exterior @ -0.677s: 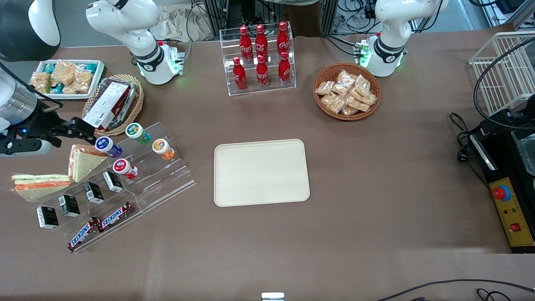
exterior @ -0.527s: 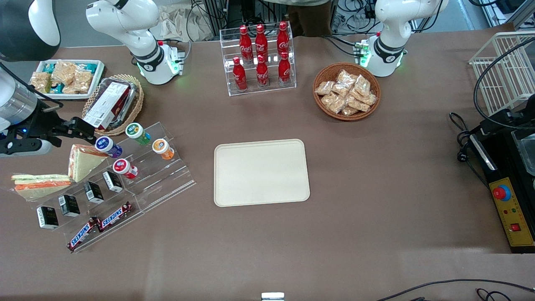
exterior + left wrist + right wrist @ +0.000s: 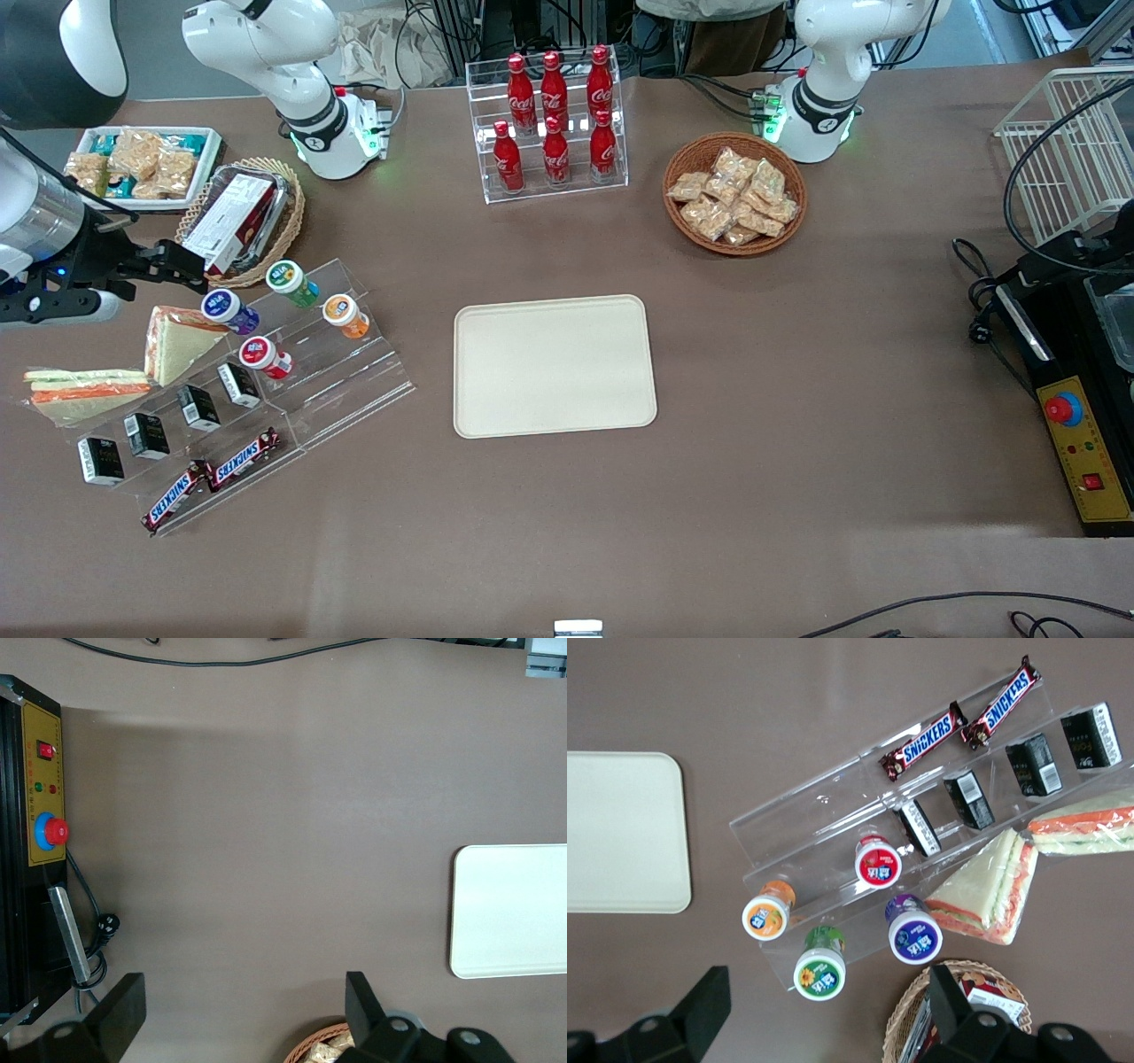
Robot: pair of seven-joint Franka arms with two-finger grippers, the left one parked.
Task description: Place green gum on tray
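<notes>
Lying bare mid-table, the tray is well apart from the clear tiered rack near the working arm's table edge. On its top step stands the green gum, lid up, far below the gripper, whose fingers are spread.

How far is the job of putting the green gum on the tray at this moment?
Nothing is finished yet. The green gum stands on the clear display stand, untouched, and the tray holds nothing. The gripper, jaws open, hangs high above the wicker basket and the gum. Grasping, carrying and placing remain.
</notes>
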